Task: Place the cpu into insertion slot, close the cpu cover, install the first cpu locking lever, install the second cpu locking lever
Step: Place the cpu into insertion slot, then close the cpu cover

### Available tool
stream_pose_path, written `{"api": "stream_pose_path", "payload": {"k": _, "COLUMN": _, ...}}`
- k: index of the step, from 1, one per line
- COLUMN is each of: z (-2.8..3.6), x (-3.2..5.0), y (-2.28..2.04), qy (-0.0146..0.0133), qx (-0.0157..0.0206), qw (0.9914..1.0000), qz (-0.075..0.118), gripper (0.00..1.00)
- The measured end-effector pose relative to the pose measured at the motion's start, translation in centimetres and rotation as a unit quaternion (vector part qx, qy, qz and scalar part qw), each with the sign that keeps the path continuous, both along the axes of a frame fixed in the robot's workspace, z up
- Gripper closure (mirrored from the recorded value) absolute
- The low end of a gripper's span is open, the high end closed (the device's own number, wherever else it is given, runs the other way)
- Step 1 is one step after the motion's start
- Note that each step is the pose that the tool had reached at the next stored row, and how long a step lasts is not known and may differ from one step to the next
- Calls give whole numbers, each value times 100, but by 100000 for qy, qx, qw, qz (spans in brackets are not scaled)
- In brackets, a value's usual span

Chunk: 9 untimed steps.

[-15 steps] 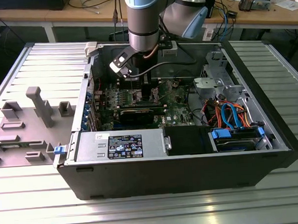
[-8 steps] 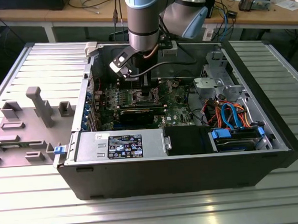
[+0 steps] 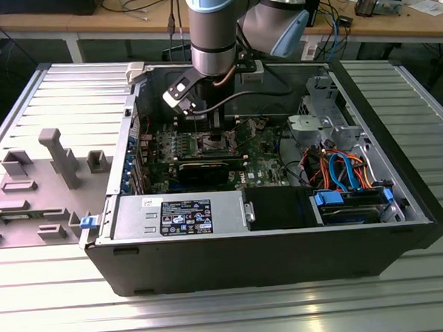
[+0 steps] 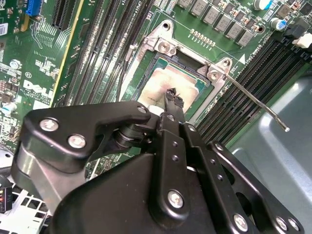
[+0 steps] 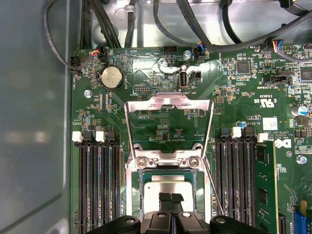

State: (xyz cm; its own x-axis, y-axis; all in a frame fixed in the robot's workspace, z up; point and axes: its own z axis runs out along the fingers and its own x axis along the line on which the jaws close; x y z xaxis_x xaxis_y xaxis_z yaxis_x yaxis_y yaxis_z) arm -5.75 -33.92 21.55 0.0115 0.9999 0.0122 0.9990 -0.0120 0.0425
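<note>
- Cpu (image 5: 168, 184) lies flat in the slot (image 4: 178, 66), apparently seated; the cover (image 5: 168, 103) stands open beyond it.
- Gripper (image 5: 170, 199) hangs just over the cpu, jaws pressed together on nothing.
- Risk: an off-centre press could tilt the chip and bend socket contacts.
- Risk: the free lever (image 4: 253, 102) juts out beside the slot and could snag the gripper.

cpu (image 5: 156, 187), silvery-grey square, flat in insertion slot (image 5: 144, 178), dark socket with metal rim in green board. cpu cover (image 5: 168, 101), thin silvery frame, swung open, upright from hinge edge. locking lever (image 4: 253, 100), thin rod, unlatched, angled outward.
</note>
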Motion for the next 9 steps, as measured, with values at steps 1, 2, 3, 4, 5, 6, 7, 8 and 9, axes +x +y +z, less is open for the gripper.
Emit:
{"api": "stream_pose_path", "payload": {"k": 1, "z": 13, "x": 0, "y": 0, "qy": 0, "qx": 1, "qw": 100000, "qz": 0, "gripper": 89}}
{"api": "stream_pose_path", "payload": {"k": 2, "z": 24, "x": 0, "y": 0, "qy": -3, "qx": -2, "qw": 100000, "qz": -1, "gripper": 89}}
{"api": "stream_pose_path", "payload": {"k": 3, "z": 25, "x": 0, "y": 0, "qy": -1, "qx": -3, "qw": 100000, "qz": -2, "gripper": 89}}
{"api": "stream_pose_path", "payload": {"k": 4, "z": 26, "x": 0, "y": 0, "qy": 0, "qx": 1, "qw": 100000, "qz": 0, "gripper": 89}}
{"api": "stream_pose_path", "payload": {"k": 5, "z": 27, "x": 0, "y": 0, "qy": 0, "qx": -3, "qw": 100000, "qz": -1, "gripper": 89}}
{"api": "stream_pose_path", "payload": {"k": 6, "z": 28, "x": 0, "y": 0, "qy": -3, "qx": 0, "qw": 100000, "qz": 0, "gripper": 89}}
{"api": "stream_pose_path", "payload": {"k": 7, "z": 28, "x": 0, "y": 0, "qy": -9, "qx": 2, "qw": 100000, "qz": 4, "gripper": 89}}
{"api": "stream_pose_path", "payload": {"k": 8, "z": 28, "x": 1, "y": 0, "qy": -39, "qx": 4, "qw": 100000, "qz": 8, "gripper": 89}}
{"api": "stream_pose_path", "payload": {"k": 9, "z": 38, "x": 0, "y": -1, "qy": -27, "qx": -23, "qw": 100000, "qz": 2, "gripper": 89}}
